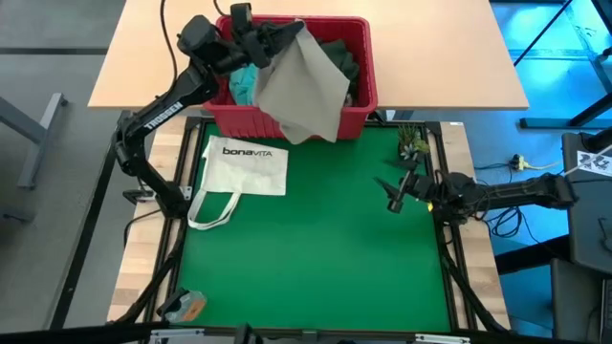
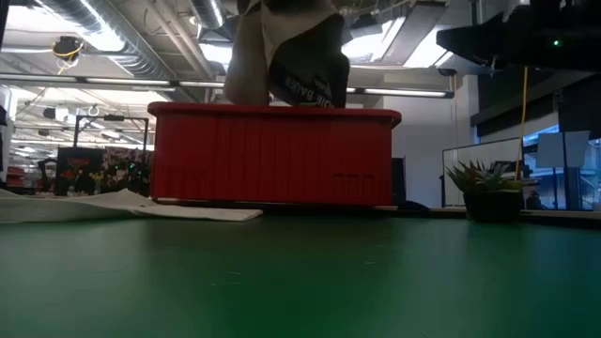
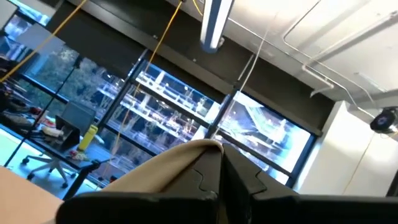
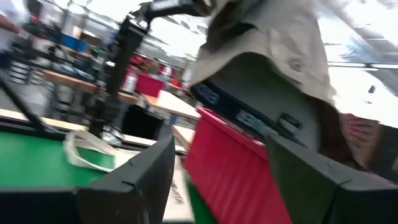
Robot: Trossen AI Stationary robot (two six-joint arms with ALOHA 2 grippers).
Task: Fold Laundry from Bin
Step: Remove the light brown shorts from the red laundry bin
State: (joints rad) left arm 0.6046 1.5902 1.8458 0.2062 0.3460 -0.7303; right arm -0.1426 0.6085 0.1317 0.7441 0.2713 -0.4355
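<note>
The red bin stands at the far edge of the green mat and holds a turquoise garment and a dark green one. Above it, my left gripper is shut on a khaki-tan garment, which hangs over the bin. The garment's dark inner side with a label faces the near side. My right gripper stands open over the mat's right side, away from the bin, with nothing between its fingers. My left gripper pinches a bunched fold of the khaki cloth between its two shut fingers, which slant upward. The garment hangs slack below the gripper. Its lower end reaches down to the bin's rim; whether it still rests inside cannot be told.
A white "bonaVITA" tote bag lies flat on the mat's left side, its handles toward the near left. A small potted plant stands at the far right beside the bin. An orange object lies at the near left corner.
</note>
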